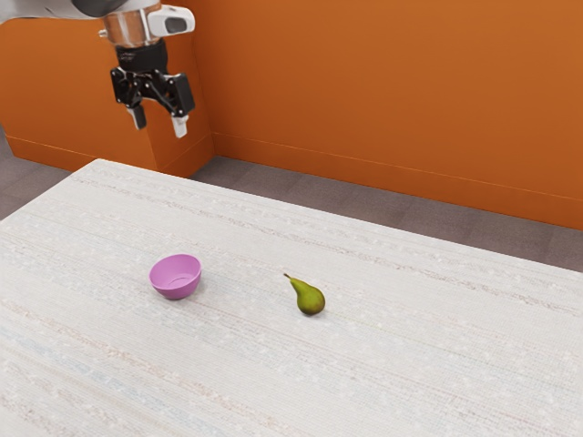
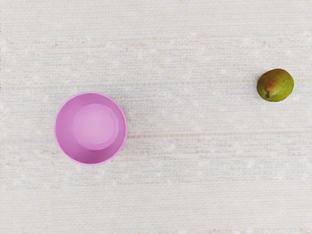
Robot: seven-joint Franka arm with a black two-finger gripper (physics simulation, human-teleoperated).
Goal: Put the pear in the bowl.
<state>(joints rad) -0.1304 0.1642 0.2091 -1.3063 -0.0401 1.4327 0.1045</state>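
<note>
Plainly, the pear (image 1: 311,300): on the desk (image 1: 401,364), outside the bowl (image 1: 177,279) and well apart from it, toward the exterior view's right; it sits on its wide end, with its neck tilted toward the bowl's side.
Pear's colour: green, with a brownish-red blush that shows in the wrist view.
Stem (image 1: 287,276): short and dark, at the tip of the narrow neck.
Bowl: pinkish purple, round, upright on the desk, its mouth facing up and its pale inner base in sight.
Gripper (image 1: 159,122): black, at the exterior view's upper left, raised well above the desk and apart from both bowl and pear.
Jaws: open, pointing downward, with a clear gap between the two tips and nothing held.
Arm (image 1: 134,29): coming in from the exterior view's upper left.
Desk: whitish, with a woven look and faint tan and bluish bands.
Wall (image 1: 383,82): orange, behind the desk.
Floor (image 1: 273,173): dark greyish brown, between desk and wall.
</note>
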